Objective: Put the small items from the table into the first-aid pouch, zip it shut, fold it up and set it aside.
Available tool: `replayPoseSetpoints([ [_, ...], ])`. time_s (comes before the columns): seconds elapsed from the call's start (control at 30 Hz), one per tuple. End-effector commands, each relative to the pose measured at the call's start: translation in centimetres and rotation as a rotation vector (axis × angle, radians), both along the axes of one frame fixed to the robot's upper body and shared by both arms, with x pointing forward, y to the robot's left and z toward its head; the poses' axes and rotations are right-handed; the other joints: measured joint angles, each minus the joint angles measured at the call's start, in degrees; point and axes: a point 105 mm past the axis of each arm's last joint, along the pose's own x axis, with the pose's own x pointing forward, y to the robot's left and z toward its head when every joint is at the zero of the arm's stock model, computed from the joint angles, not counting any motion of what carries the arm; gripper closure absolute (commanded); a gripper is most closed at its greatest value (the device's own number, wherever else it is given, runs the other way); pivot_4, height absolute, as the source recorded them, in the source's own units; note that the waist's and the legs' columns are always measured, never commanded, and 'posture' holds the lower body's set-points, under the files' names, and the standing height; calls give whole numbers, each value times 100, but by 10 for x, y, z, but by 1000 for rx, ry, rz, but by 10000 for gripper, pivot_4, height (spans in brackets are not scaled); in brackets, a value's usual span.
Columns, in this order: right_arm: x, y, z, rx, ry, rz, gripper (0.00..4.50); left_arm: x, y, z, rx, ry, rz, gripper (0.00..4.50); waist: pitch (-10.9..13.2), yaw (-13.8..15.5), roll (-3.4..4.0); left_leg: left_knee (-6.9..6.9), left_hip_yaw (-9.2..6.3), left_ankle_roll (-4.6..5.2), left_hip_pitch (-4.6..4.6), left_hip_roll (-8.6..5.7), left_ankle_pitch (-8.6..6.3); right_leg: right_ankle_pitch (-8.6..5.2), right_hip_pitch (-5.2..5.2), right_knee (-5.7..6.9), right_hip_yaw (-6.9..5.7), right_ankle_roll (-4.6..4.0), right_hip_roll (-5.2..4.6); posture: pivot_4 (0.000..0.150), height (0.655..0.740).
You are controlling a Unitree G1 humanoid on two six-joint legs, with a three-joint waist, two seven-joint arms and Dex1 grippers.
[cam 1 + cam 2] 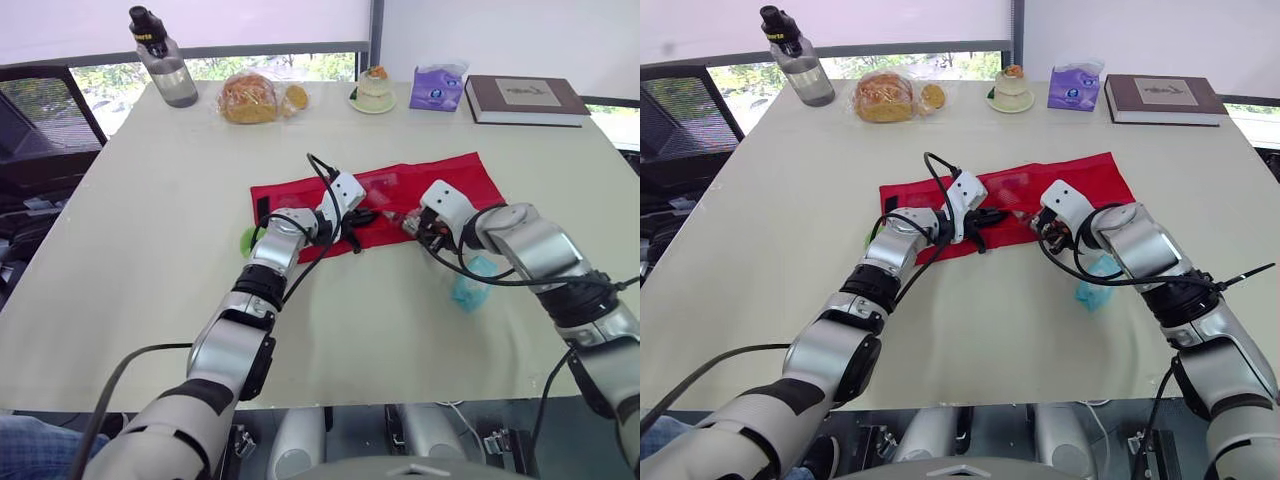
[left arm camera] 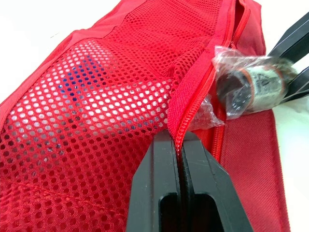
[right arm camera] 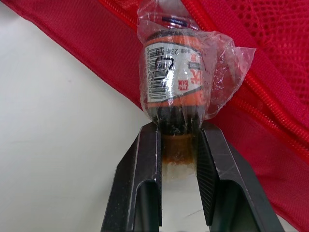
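The left gripper (image 2: 179,145) is pinching the zip edge (image 2: 193,96) of the red first-aid pouch (image 1: 450,175), lifting its mesh pocket, while the right gripper (image 3: 177,128) is clamping a plastic-wrapped small bottle (image 3: 174,82) at the mouth. Packing looks midway: a teal packet (image 1: 470,288) is lying on the table (image 1: 150,250) at the pouch's five o'clock and a green item (image 1: 247,240) at its eight o'clock. Zipping, folding and setting aside are waiting.

One pouch (image 1: 468,176), one vial (image 3: 173,77), one teal packet (image 1: 470,286), one green item (image 1: 247,241), one water bottle (image 1: 166,68), one bread bag (image 1: 250,98), one cake (image 1: 374,88), one tissue pack (image 1: 437,89), one book (image 1: 525,98).
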Motion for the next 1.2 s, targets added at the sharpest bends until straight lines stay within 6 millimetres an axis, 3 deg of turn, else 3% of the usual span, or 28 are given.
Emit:
replayPoseSetpoints([
  [0.03,6,3,5,8,-22,-13,40968,-4,-11,13,-47,-37,-35,45000,0,-8,0,0,0,0,1,0,0,0,0,2,0,0,0,1500,7400],
  [0.2,13,0,8,36,-35,-49,40968,-12,-15,9,-53,-32,-64,45000,-1,-34,1,3,1,0,8,1,1,0,1,8,4,1,3,1500,7400],
  [0.4,-9,14,-3,6,33,84,40968,-10,-20,17,-101,-40,-36,45000,-1,-16,1,4,-1,3,2,1,3,0,1,6,1,0,2,1500,7400],
  [0.57,3,6,0,15,-2,8,40968,-11,-25,18,-106,-47,-51,45000,-1,-11,1,1,0,3,2,0,2,0,1,4,0,0,0,1500,7400],
  [0.83,29,-5,22,146,-73,-191,40968,-23,-24,4,-69,-29,-101,45000,-1,-21,1,3,1,8,8,1,8,1,2,9,2,0,1,1500,7400],
  [1.0,30,5,28,183,-80,-189,40968,-27,-27,2,-61,-29,-124,45000,-1,-20,1,-1,4,8,2,1,7,2,-1,6,3,-1,-1,1500,7400],
  [1.2,10,42,25,164,-46,-40,40968,-26,-30,1,-60,-31,-121,45000,-1,-30,1,-3,3,8,2,1,7,2,-1,5,2,-1,0,1500,7400],
])
